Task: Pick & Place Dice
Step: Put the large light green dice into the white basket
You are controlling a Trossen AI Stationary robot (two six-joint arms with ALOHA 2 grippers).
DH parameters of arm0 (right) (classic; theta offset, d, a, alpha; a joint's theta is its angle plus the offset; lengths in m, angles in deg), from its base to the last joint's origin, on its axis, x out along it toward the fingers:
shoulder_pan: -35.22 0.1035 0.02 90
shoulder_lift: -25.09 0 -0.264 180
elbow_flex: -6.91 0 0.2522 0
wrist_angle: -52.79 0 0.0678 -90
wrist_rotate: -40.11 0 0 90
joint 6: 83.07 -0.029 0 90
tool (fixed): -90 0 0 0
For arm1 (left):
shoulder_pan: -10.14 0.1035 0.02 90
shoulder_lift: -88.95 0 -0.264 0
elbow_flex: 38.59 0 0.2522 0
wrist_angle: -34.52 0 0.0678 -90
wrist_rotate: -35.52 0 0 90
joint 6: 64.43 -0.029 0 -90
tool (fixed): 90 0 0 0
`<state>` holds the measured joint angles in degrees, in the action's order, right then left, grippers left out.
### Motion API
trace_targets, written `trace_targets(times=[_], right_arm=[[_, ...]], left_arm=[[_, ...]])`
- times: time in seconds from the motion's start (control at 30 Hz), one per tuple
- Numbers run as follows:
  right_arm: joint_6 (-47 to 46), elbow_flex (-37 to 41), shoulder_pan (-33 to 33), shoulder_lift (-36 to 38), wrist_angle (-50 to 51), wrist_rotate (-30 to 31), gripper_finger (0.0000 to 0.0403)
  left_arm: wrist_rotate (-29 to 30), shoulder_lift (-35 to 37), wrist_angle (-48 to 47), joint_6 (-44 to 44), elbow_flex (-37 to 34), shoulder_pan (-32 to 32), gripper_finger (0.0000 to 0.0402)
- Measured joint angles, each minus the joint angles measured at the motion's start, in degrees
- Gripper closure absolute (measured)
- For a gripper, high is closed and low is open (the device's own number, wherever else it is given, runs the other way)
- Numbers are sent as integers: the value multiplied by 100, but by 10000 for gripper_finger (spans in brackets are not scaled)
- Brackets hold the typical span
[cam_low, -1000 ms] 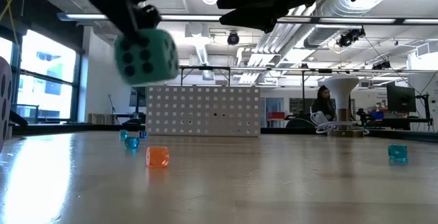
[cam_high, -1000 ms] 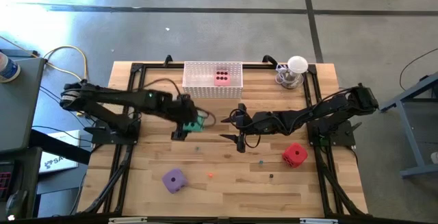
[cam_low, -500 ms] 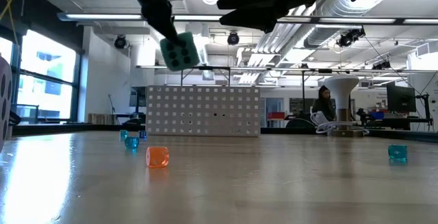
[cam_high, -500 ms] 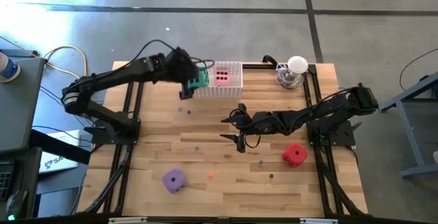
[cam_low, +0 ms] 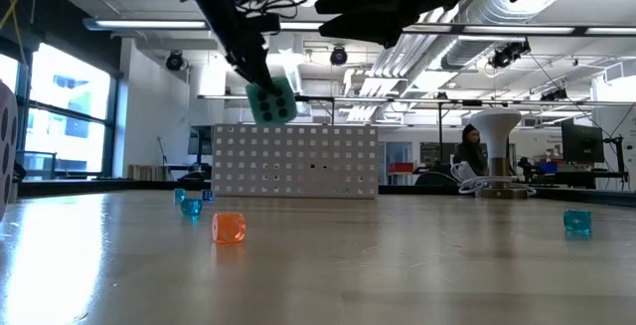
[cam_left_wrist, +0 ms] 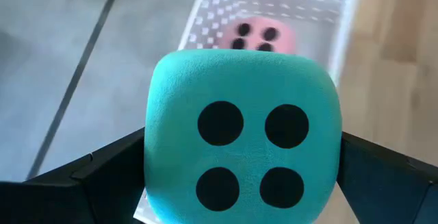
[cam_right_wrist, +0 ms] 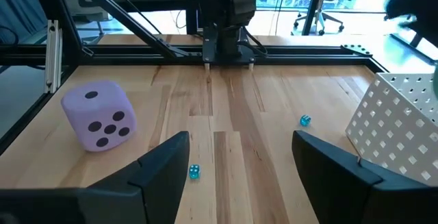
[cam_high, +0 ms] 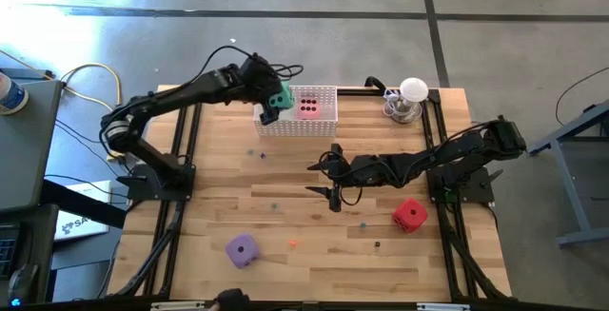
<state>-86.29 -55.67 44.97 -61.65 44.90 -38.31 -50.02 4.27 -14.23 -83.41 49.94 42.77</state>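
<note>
Green die (cam_high: pixel 279 99) hangs in the left pincer (cam_high: pixel 272 103), clenched between its fingers (cam_left_wrist: pixel 75 183), above the left end of the white perforated basket (cam_high: pixel 324 121); the face toward the wrist camera shows four pips; pink die (cam_high: pixel 308 106) lies inside the basket; purple die (cam_high: pixel 241 249) sits on the desk (cam_high: pixel 314 273) near the front left; red die (cam_high: pixel 409 215) rests front right; right pincer (cam_high: pixel 334 200) hovers released and empty over mid-desk, just left of the red die.
</note>
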Motion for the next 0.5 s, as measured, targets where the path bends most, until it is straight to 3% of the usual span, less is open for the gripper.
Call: trace_targets(times=[0.37, 0.5], right_arm=[[2, 0, 2, 0, 33, 0, 153], [2, 0, 1, 0, 33, 2, 153]], left_arm=[[165, -407, -2, 1182, 0, 111, 3], [163, -408, -3, 2063, 0, 111, 3]])
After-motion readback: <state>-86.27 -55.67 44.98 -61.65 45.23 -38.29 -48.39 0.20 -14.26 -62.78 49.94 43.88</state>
